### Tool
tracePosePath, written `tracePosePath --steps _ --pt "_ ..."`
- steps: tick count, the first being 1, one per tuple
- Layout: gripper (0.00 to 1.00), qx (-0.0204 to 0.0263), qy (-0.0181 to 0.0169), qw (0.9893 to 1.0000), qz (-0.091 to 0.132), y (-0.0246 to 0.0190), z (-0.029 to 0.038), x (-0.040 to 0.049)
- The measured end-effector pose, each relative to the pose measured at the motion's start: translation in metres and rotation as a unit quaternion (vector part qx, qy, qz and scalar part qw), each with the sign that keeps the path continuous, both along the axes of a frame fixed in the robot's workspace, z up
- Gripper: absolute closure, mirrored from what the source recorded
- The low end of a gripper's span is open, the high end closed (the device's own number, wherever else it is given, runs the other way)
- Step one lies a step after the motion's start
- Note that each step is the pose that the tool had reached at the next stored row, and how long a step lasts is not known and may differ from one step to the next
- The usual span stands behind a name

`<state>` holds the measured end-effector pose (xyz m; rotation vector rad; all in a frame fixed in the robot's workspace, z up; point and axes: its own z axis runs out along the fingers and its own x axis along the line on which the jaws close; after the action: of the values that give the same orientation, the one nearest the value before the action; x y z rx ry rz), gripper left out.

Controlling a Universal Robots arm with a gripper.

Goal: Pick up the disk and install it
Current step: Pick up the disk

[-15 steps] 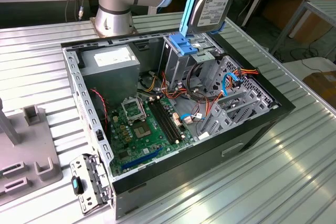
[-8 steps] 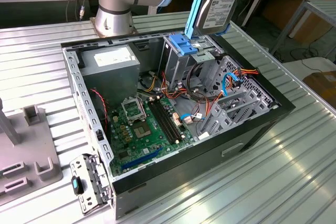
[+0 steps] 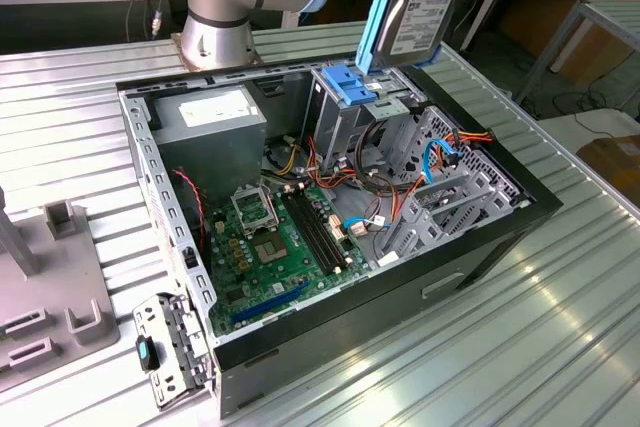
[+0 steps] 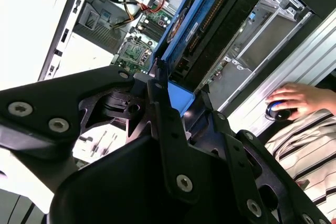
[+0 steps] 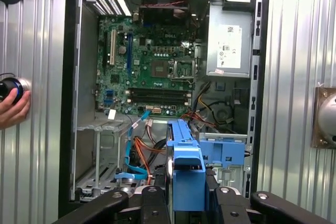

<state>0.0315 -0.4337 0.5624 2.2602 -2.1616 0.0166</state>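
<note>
A ribbed metal table [image 3: 560, 327] ran under everything, with wooden benches far behind it. On it lay the open computer case [image 3: 400, 307], side panel off, all its insides showing! My arm's silver base [image 3: 215, 37] stood bolted at the case's far side.

And there was the disk [image 3: 425, 12], up in the air. My gripper [image 5: 186, 203] was clamped on it, a black finger on each side of its bright blue carrier rail in both wrist views. In the exterior view it hung on end, a little tilted, white label facing the camera, with the rail on the exterior view's left edge of it. It was above the far corner of the case, over the metal drive cage [image 3: 345, 122]. Its lower end came just above the cage's light-blue latch piece [image 3: 350, 87]; whether the two touched, I couldn't tell.

Down in the case, the green motherboard [image 3: 270, 247] lay flat on the floor of it. The grey power supply [image 3: 210, 117] sat at the far end, toward the exterior view's left. Red, orange and blue cables tangled beside the cage.

Off the case, a person's hand [image 5: 13, 109] rested on a round black object with a blue ring [image 5: 10, 87] on the table. A striped sleeve [image 4: 310, 145] showed in the second wrist view.
</note>
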Motion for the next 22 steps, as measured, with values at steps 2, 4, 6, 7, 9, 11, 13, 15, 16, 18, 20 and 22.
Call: tracePosePath --steps 2,4,6,7,9,11,13,15,16,18,20,22 --pt "0.64 0.0000 0.0000 1.0000 0.000 -0.0017 0.0000 0.0005" --pt "0.64 0.0000 0.0000 1.0000 0.000 -0.0026 0.0000 0.0010" --pt "0.64 0.0000 0.0000 1.0000 0.000 -0.0027 -0.0002 0.0045" --pt "0.64 0.0001 0.0000 1.0000 0.000 -0.0027 -0.0004 0.0085" --pt "0.64 0.0000 0.0000 1.0000 0.000 -0.0027 -0.0006 0.0147" --pt "0.64 0.0000 0.0000 1.0000 0.000 -0.0027 -0.0009 0.0318" --pt "0.64 0.0000 0.0000 1.0000 0.000 -0.0027 -0.0010 0.0348" --pt "0.64 0.0000 0.0000 1.0000 0.000 -0.0027 -0.0010 0.0356" --pt "0.64 0.0000 0.0000 1.0000 0.000 -0.0028 -0.0010 0.0377" --pt "0.64 0.0000 0.0000 1.0000 0.000 -0.0027 -0.0010 0.0430" --pt "0.64 0.0000 0.0000 1.0000 0.000 -0.0026 -0.0010 0.0485" --pt "0.64 0.0000 0.0000 1.0000 0.000 -0.0027 -0.0010 0.0485"
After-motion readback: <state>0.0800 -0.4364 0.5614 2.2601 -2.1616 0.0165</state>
